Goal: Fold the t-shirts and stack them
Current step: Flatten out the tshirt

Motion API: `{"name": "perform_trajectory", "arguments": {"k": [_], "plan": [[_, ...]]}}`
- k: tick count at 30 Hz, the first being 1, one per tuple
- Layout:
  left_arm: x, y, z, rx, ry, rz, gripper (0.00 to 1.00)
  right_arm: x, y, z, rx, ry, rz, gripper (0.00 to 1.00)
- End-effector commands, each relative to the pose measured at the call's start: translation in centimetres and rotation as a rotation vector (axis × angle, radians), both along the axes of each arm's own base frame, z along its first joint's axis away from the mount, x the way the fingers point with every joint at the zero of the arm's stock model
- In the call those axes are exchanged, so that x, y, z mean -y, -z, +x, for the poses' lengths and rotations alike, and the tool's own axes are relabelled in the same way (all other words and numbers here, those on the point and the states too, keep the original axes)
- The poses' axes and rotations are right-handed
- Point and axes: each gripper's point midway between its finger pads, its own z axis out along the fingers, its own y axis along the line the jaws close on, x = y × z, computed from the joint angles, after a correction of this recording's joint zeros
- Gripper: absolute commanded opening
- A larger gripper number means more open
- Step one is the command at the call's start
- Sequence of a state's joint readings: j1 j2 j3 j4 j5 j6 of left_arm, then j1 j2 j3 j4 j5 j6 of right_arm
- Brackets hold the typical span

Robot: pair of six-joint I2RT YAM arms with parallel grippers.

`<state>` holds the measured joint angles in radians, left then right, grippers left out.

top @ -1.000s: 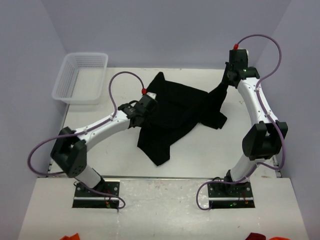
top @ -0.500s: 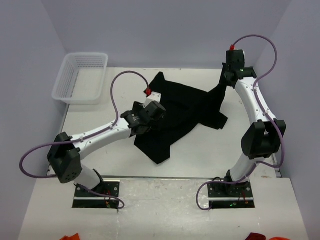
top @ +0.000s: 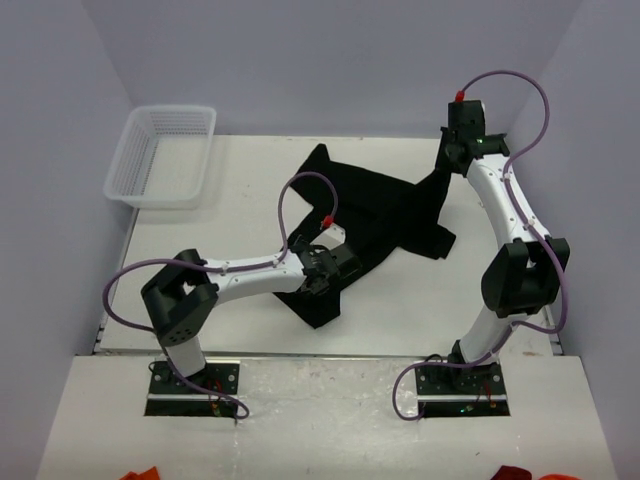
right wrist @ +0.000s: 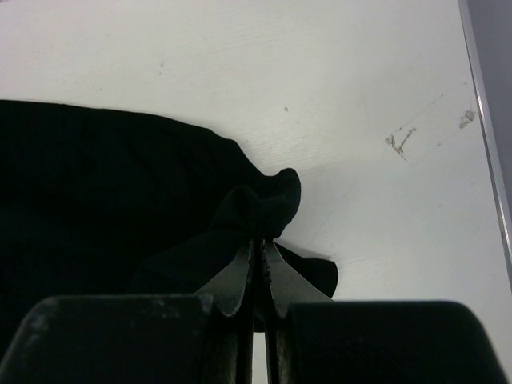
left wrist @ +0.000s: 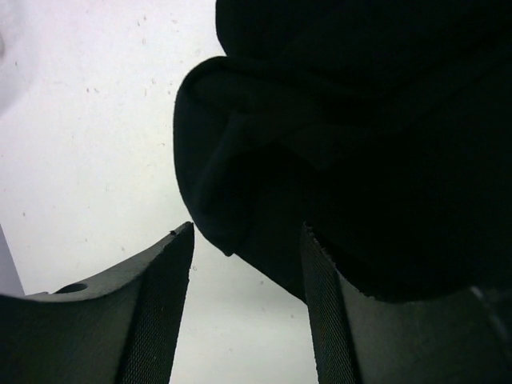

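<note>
Top external shows the black t-shirt (top: 385, 210) crumpled on the table (top: 240, 190), right of centre, reaching toward the far right corner. Right gripper (right wrist: 258, 240) is clamped on a pinch of its cloth there. Left gripper (left wrist: 248, 236) sits at the cloth's near edge, jaws moderately parted, gripping nothing; a fold lies just ahead

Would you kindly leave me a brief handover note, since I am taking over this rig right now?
Left pincer: open, at the near edge of the black t-shirt, gripping nothing.
Right pincer: shut on a bunch of the t-shirt at its far right corner.
T-shirt: one crumpled heap in the middle of the table; I cannot tell whether it is more than one garment.
Done: no fold, no stack.
Left: spread flat, fold, stack.
</note>
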<state>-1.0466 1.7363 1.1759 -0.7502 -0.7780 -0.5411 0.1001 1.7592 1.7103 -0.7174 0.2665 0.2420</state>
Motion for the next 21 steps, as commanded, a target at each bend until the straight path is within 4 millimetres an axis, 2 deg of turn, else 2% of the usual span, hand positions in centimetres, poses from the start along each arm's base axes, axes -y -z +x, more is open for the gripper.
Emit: {"name": "perform_trajectory", "arguments": {"k": [1,4,13,17,18,21], "plan": [[1.0,-1.9,1.5,0.100,-0.032,-0.012,0.56,-0.3,-1.6,0.3,0.050,-0.021,0.004,0.00],[2.2,-1.6,2.3,0.119,-0.012,-0.031,0.53,-0.3,-1.5,0.3,0.047,-0.021,0.003,0.00],[5.5,-0.6,4.2,0.126,0.062,-0.062,0.53,-0.3,-1.4,0.3,0.043,-0.026,0.004,0.00],[6.0,0.6,5.1,0.096,0.072,-0.061,0.53,-0.3,-1.6,0.3,0.048,-0.027,0.001,0.00],[5.6,0.8,5.6,0.089,0.066,-0.060,0.52,-0.3,-1.6,0.3,0.048,-0.028,0.002,0.00],[4.9,0.8,6.5,0.097,0.058,-0.064,0.28,-0.4,-1.5,0.3,0.046,-0.030,0.004,0.00]]}}
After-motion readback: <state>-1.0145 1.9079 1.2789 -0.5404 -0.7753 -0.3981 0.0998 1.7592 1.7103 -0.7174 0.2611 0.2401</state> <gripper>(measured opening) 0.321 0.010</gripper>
